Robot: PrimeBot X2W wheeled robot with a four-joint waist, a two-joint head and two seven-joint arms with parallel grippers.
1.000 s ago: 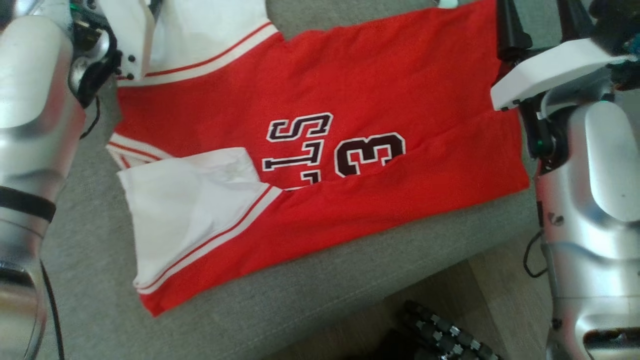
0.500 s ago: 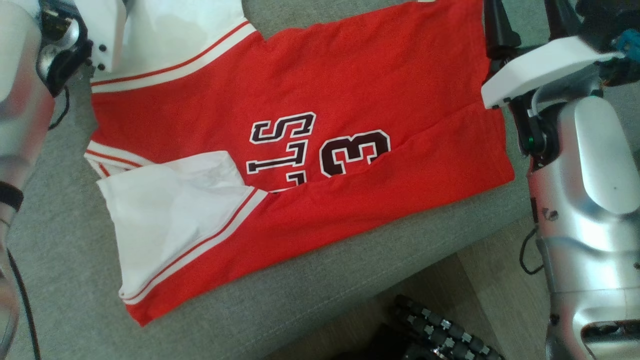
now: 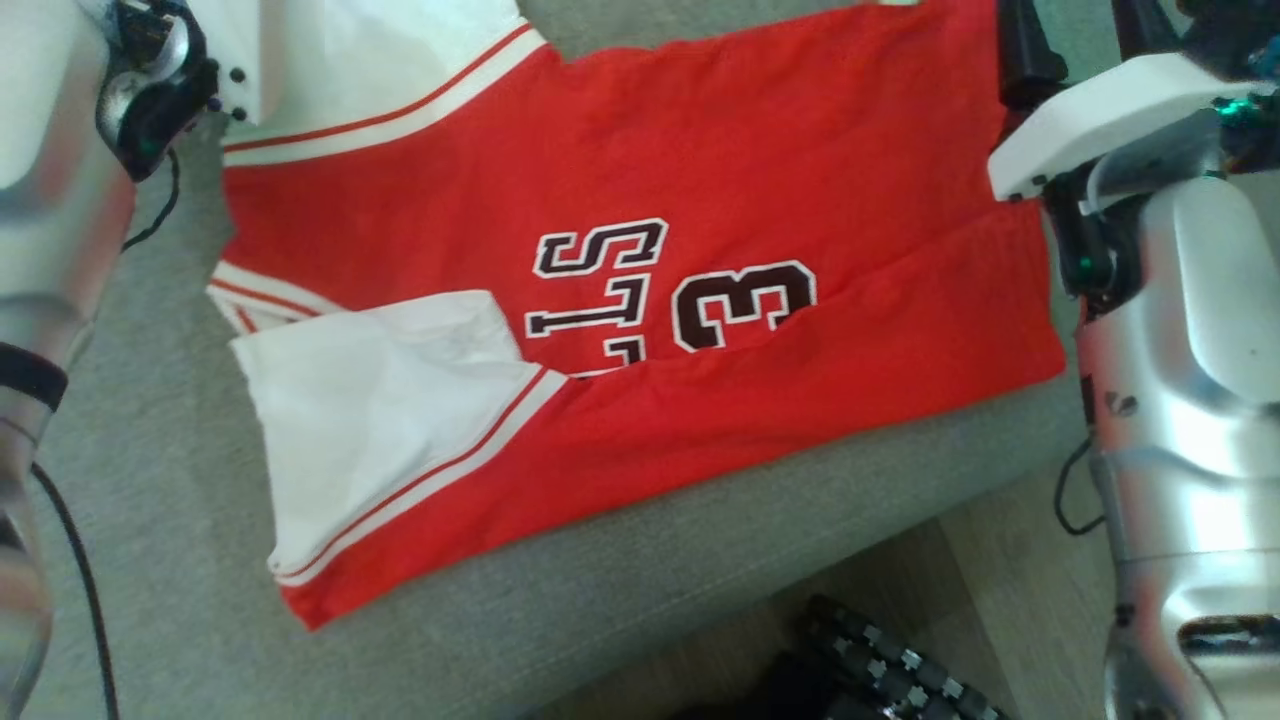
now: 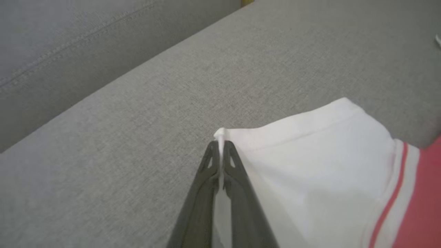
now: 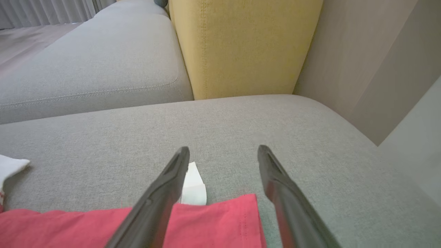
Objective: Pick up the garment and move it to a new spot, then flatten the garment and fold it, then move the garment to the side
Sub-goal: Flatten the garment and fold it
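The left gripper (image 4: 220,148) pinches the white sleeve (image 4: 310,165) of the red numbered jersey (image 3: 700,170) while the right gripper (image 5: 224,151), fingers spread, straddles its hem (image 5: 220,220), seemingly readying a fold.

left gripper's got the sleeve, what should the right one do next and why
Probably close the right gripper: its open jaws straddle the jersey's red hem corner, while the left gripper is shut on the white sleeve. With both ends held, the far edge could lift together for the fold.
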